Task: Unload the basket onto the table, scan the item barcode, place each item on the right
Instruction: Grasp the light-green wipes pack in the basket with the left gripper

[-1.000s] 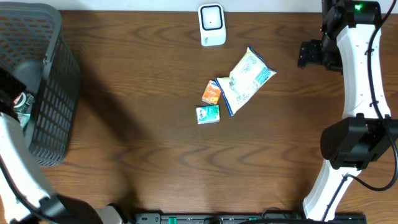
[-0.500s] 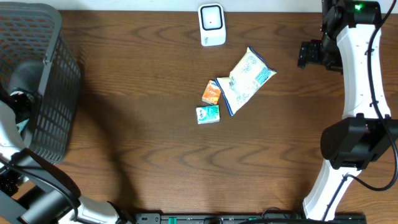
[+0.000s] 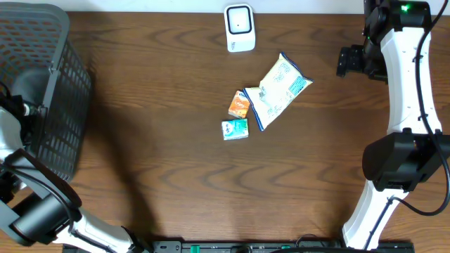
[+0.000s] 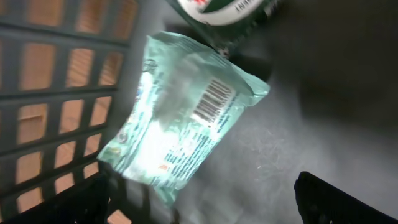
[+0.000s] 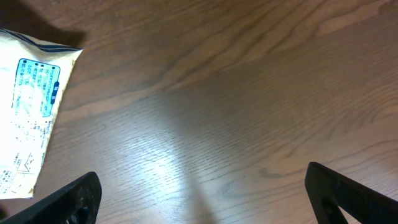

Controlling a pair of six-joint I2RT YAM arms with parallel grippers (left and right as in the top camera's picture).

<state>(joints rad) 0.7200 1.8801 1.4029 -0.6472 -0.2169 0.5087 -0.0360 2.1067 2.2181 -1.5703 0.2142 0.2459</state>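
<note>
Overhead shows a brown wooden table (image 3: 162,176); left gripper (image 4: 208,199) and right gripper (image 5: 202,186) gape wide, empty.

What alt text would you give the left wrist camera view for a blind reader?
A pale green packet, barcode facing up, lies on the floor of a basket beside its lattice wall. The left pincer hangs open over it, holding nothing; a green-rimmed container peeks in at top.

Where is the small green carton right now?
In the overhead view the small green carton lies mid-frame on the table, just below the orange carton, by the white snack bag's lower-left end.
</note>
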